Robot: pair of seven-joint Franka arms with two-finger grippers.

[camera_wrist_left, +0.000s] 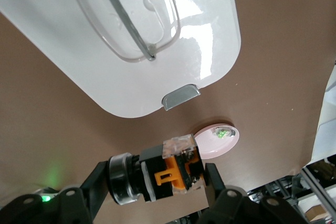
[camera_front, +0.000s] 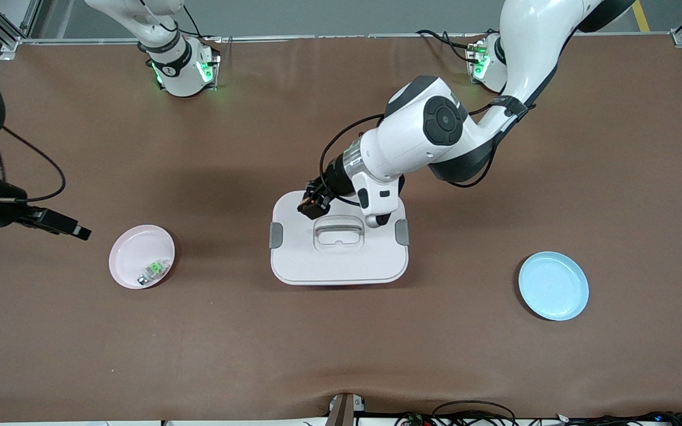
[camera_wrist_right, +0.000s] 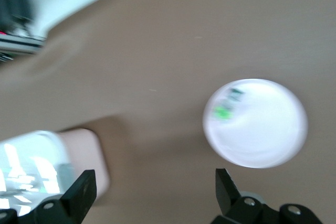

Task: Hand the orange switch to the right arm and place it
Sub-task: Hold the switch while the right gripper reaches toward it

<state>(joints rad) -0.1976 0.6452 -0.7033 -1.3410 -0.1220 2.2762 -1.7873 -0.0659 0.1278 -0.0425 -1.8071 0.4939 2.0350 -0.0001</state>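
Observation:
The orange switch (camera_front: 308, 206), a small black block with orange parts and a silver ring at one end, hangs in my left gripper (camera_front: 315, 201) over the lid of the white box (camera_front: 293, 266). In the left wrist view the switch (camera_wrist_left: 169, 173) is clamped between the two black fingers, and my left gripper (camera_wrist_left: 157, 181) is shut on it. My right gripper (camera_front: 80, 231) stands open over the bare table beside the pink plate (camera_front: 128, 245), toward the right arm's end. The right wrist view shows my right gripper (camera_wrist_right: 153, 190) with nothing between its fingers.
The pink plate holds a green-and-clear small part (camera_front: 154, 269); the same plate (camera_wrist_right: 262, 135) and part (camera_wrist_right: 223, 111) appear in the right wrist view. The white box has a grey handle (camera_front: 338, 232) and grey side clips. A blue plate (camera_front: 553, 286) lies toward the left arm's end.

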